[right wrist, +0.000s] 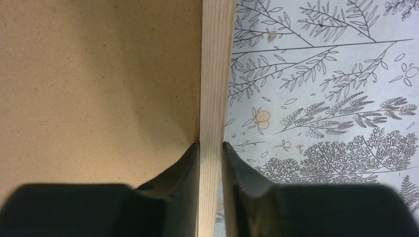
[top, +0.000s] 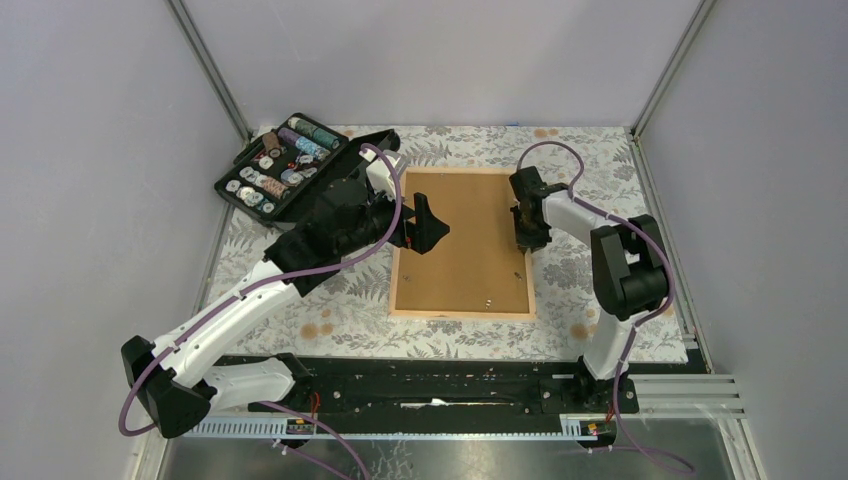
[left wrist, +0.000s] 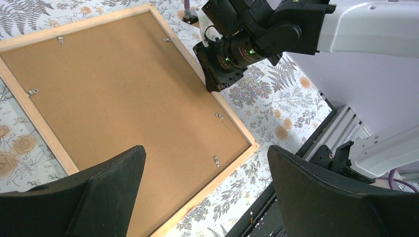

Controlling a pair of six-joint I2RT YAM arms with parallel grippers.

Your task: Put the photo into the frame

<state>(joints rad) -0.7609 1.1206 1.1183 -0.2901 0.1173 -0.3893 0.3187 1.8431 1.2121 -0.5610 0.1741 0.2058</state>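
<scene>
The frame (top: 460, 314) lies back-up at the middle of the table, its long sides running from near to far. A plain brown backing board (top: 465, 240) fills it flush inside 4 thin rails of pale, straight-grained wood. Small metal clips (left wrist: 217, 115) sit along the inner edges. The board is matte and finely speckled, and the rails are square-cut and smooth.

The right gripper (right wrist: 211, 158) pinches the frame's right rail. 1 black finger rests on the board side and 1 on the cloth side, both pressed against the wood. The left gripper (top: 432, 226) hangs over the left rail with its 2 broad black fingers spread wide and nothing between them.

A strip of fern-and-flower tablecloth (top: 600, 180) shows on each side of the frame. It is about as wide on the left as on the right, up to the grey walls, and the left arm crosses the left strip. The frame's near rail lies close to the cloth's near edge. An open black case (top: 285, 165) of round tokens sits at the far left corner, apart from the frame.
</scene>
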